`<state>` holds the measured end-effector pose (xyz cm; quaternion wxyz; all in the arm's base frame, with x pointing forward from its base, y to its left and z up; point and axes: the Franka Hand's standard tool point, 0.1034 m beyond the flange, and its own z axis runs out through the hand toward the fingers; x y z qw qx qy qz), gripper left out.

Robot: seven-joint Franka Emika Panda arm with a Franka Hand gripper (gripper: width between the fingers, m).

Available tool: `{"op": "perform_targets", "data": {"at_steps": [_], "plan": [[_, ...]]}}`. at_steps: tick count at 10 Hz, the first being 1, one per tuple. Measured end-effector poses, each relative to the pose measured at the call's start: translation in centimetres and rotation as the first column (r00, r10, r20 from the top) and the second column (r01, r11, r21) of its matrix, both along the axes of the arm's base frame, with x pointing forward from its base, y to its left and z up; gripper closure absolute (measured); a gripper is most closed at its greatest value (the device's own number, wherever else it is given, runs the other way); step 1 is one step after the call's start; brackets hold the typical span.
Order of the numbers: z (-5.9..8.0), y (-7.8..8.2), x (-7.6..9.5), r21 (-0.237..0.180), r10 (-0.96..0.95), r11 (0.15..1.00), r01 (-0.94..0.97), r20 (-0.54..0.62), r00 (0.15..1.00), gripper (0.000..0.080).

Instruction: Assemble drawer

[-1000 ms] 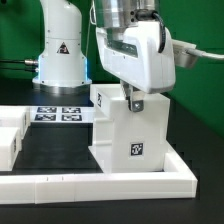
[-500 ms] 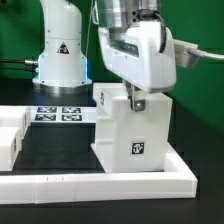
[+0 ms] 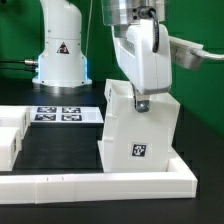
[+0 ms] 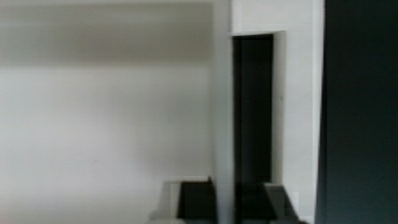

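- Green backdrop behind, with a black mat (image 3: 60, 148) as the work surface, ringed on the near side by a low white border wall (image 3: 100, 185).
- The gripper (image 3: 140, 103) sits on the top edge of the tall white casing (image 3: 125, 130). Its jaws are narrow and, as far as I can judge, pinched on one thin upper wall.
- In the wrist view two dark fingers (image 4: 192, 205) flank a pale strip beside a dark upright slot, which fits that reading. The picture is blurred, so contact on both pads cannot be confirmed.
- The casing leans slightly, its top towards the exterior view's right. A marker tag (image 3: 140, 152) faces the near side.
- Handling, as a judgement: it is hollow rigid plastic, light and stiff but smooth. A pinch on one wall, off its centre, lets it swing or slip, so a deep bite mid-wall is safest.
- The drawer (image 3: 8, 135) appears to be the white boxy piece at the exterior view's left edge, well apart from the casing. It looks light and thin-walled too, best taken by a side wall.
- Hidden: that piece is cut off by the frame, with no knob or tag showing, so its identity is a guess. The casing's open face and its underside contact are not visible.
- Farther back lie the marker board (image 3: 65, 113) and the arm base (image 3: 60, 55).
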<state>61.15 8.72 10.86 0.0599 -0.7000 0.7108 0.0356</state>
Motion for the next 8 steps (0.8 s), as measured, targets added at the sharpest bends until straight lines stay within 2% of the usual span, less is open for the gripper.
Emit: {"op": "perform_targets", "data": {"at_steps": [2, 5, 8], "plan": [[-0.2, -1.0, 0.4, -0.011, 0.071, 0.997, -0.071, 0.009, 0.997, 0.076], [-0.3, -0.5, 2.0, -0.013, 0.077, 0.997, -0.077, 0.027, 0.997, 0.076], [-0.4, -0.3, 2.5, -0.013, 0.063, 0.998, -0.063, 0.039, 0.997, 0.076]]}}
